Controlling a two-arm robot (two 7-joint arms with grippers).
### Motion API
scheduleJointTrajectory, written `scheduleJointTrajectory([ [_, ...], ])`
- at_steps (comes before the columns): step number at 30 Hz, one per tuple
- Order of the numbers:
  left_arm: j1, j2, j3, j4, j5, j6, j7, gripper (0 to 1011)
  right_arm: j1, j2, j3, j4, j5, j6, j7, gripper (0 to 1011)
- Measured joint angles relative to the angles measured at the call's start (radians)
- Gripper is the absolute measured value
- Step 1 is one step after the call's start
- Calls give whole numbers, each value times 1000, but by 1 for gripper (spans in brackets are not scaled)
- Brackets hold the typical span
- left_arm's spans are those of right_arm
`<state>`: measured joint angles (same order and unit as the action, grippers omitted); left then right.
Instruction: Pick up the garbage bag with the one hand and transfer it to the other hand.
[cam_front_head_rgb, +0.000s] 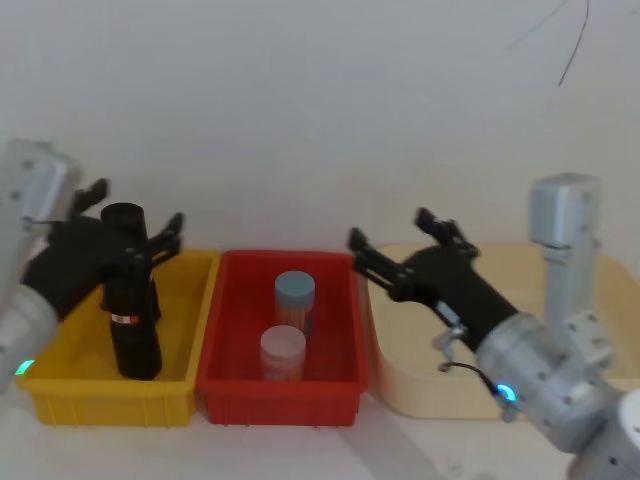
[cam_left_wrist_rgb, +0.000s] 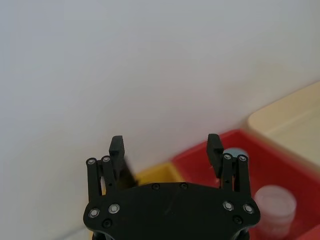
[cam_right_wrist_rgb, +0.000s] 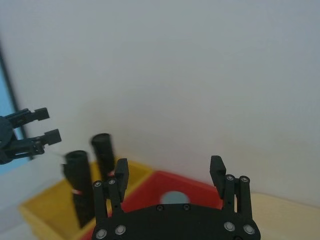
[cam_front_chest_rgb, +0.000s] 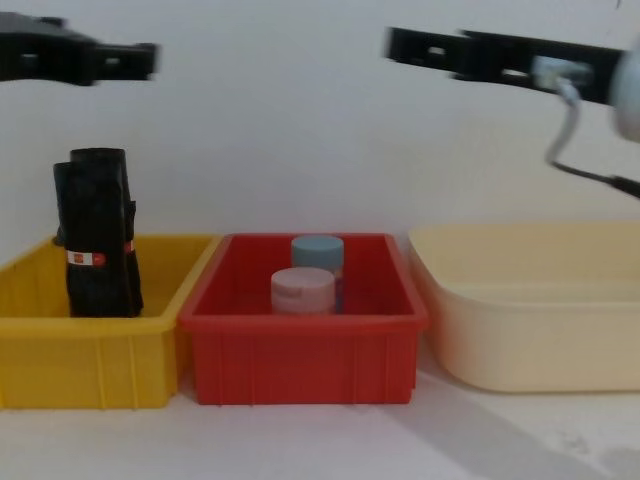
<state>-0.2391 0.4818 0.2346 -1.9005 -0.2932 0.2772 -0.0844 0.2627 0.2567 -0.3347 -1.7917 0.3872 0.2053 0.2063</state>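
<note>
Garbage bag (cam_front_chest_rgb: 95, 240) stands upright in the yellow bin (cam_front_chest_rgb: 90, 370), upper half exposed above the rim; open air lies between its top and the left gripper (cam_left_wrist_rgb: 165, 145), fingers spread. Blue-lidded jar (cam_front_chest_rgb: 317, 250) and pink-lidded jar (cam_front_chest_rgb: 303, 290) occupy the centre of the adjacent red bin (cam_front_chest_rgb: 300, 350).

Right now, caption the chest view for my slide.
Garbage bag standing in yellow bin beside red bin; left gripper and right gripper open overhead.
</note>
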Motion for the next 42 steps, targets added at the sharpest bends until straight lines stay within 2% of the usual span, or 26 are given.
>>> scheduleJointTrajectory([
  [1, 27, 15, -33, -18, -11, 7, -4, 1000, 20, -14, -21, 12, -2, 8, 4, 1002],
  [2, 40, 21, -49, -25, -18, 11, -6, 1000, 25, -17, -26, 15, -4, 12, 6, 1002],
  [3, 52, 26, -64, -31, -24, 14, -9, 1000, 45, -31, -49, 29, -8, 19, 10, 1002],
  [4, 64, 32, -78, -37, -30, 16, -11, 1000, 45, -31, -49, 29, -8, 19, 10, 1002],
  [5, 93, 44, -114, -47, -43, 19, -17, 1000, 62, -43, -66, 41, -13, 27, 13, 1002],
  [6, 105, 48, -129, -50, -49, 20, -21, 1000, 78, -54, -84, 54, -20, 36, 17, 1002],
  [7, 127, 55, -159, -55, -62, 20, -28, 1000, 85, -59, -93, 60, -23, 40, 18, 1002],
  [8, 127, 55, -159, -55, -62, 20, -28, 1000, 85, -59, -93, 60, -23, 40, 18, 1002],
  [9, 150, 62, -192, -56, -78, 20, -38, 1000, 100, -68, -108, 72, -29, 48, 21, 1002],
  [12, 189, 69, -251, -51, -114, 14, -58, 1000, 129, -85, -140, 97, -42, 66, 27, 1002],
  [13, 189, 69, -251, -51, -114, 14, -58, 1000, 139, -90, -153, 107, -49, 76, 31, 1002],
  [17, 208, 71, -292, -28, -154, 2, -86, 1000, 163, -101, -180, 133, -63, 96, 37, 1002],
  [21, 211, 72, -308, -2, -183, -11, -114, 1000, 177, -106, -196, 151, -75, 112, 41, 1002],
  [26, 200, 73, -310, 32, -209, -25, -149, 1000, 190, -106, -207, 168, -87, 129, 45, 1002],
  [36, 154, 75, -265, 116, -260, -57, -248, 1000, 203, -93, -212, 194, -103, 158, 58, 1002],
  [42, 131, 76, -236, 163, -276, -65, -286, 1000, 207, -86, -214, 207, -106, 177, 74, 1002],
])
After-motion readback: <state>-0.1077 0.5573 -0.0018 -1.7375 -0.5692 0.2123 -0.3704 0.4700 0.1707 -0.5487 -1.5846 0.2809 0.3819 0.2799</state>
